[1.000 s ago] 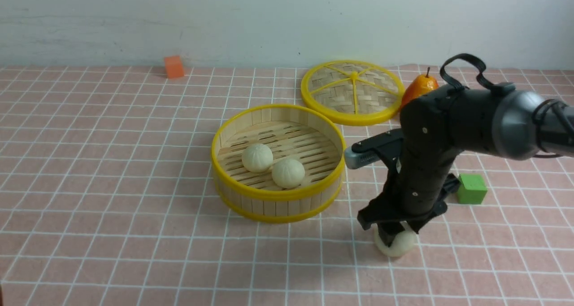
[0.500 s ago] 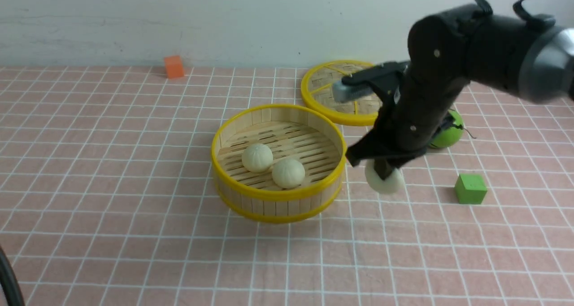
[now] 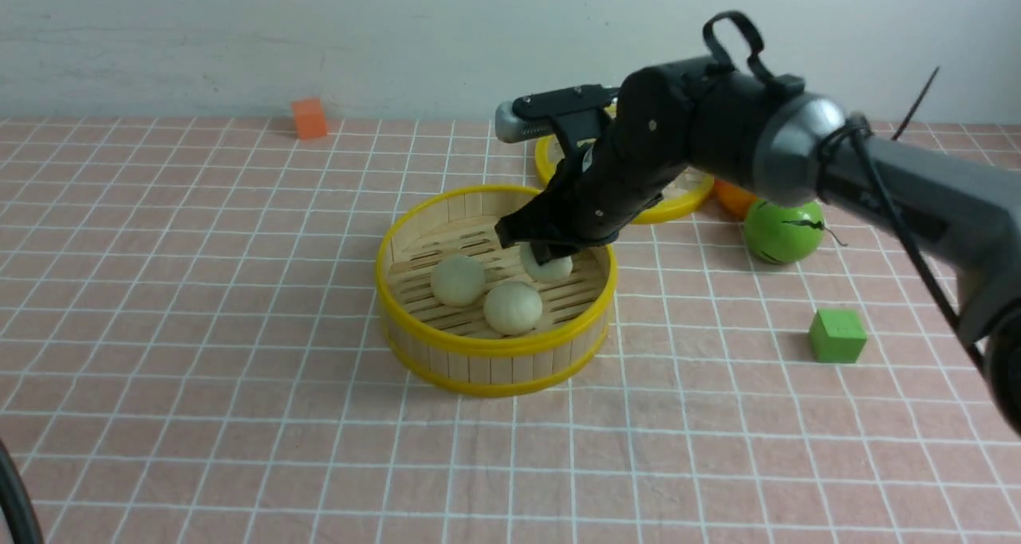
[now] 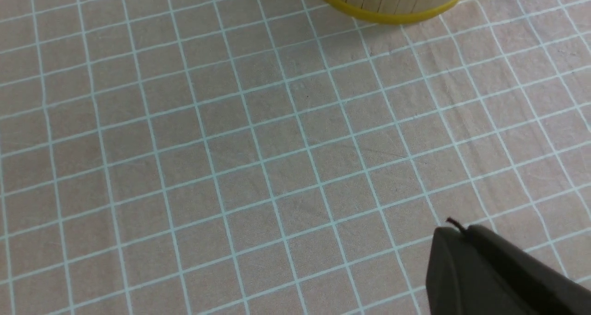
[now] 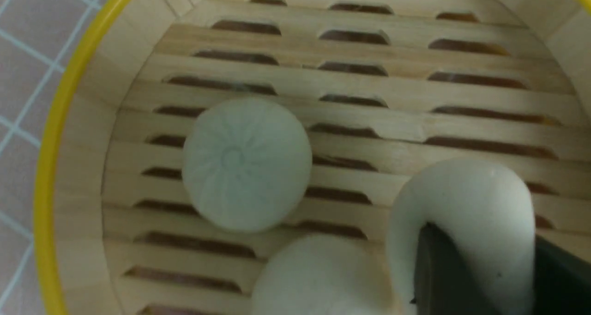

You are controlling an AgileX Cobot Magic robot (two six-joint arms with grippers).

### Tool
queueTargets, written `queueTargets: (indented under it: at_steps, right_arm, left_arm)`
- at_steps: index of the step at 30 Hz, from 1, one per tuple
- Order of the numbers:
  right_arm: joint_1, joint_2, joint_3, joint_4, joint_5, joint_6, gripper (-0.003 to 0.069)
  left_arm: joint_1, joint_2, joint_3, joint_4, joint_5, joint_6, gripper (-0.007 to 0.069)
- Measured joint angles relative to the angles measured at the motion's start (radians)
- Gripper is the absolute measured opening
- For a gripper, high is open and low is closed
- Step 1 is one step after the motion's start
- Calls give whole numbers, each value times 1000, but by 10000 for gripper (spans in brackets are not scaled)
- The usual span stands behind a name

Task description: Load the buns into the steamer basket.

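Buns (image 3: 513, 308) numbered two on the slatted floor of the steamer basket (image 3: 494, 344); the right gripper (image 3: 553, 250) clamped a third bun (image 5: 475, 213) over its far right part. The left gripper's fingers (image 4: 480, 273) were together.

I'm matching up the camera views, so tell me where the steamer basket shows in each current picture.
Front view: the steamer basket sits around the middle, seen whole but for parts behind the right gripper.
Left wrist view: only a piece of its outer wall and rim, at the top edge.
Right wrist view: its inside fills most of the picture.
Shared landmark: its yellow rim.
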Motion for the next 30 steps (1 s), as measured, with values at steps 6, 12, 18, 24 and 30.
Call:
queueTargets:
  at_steps: [6, 12, 18, 24, 30]
  right_arm:
    - [0, 56, -16, 19, -37, 0, 403]
    - [0, 24, -79, -42, 77, 0, 505]
    - [0, -87, -146, -140, 225, 0, 488]
    - [0, -261, -162, -192, 469, -38, 368]
    - [0, -499, -55, -165, 544, -103, 155]
  left_arm:
    - [0, 0, 0, -23, 7, 0, -13]
    - [0, 0, 0, -25, 18, 0, -13]
    - [0, 0, 0, -26, 17, 0, -13]
    - [0, 0, 0, -26, 18, 0, -13]
    - [0, 0, 0, -28, 18, 0, -13]
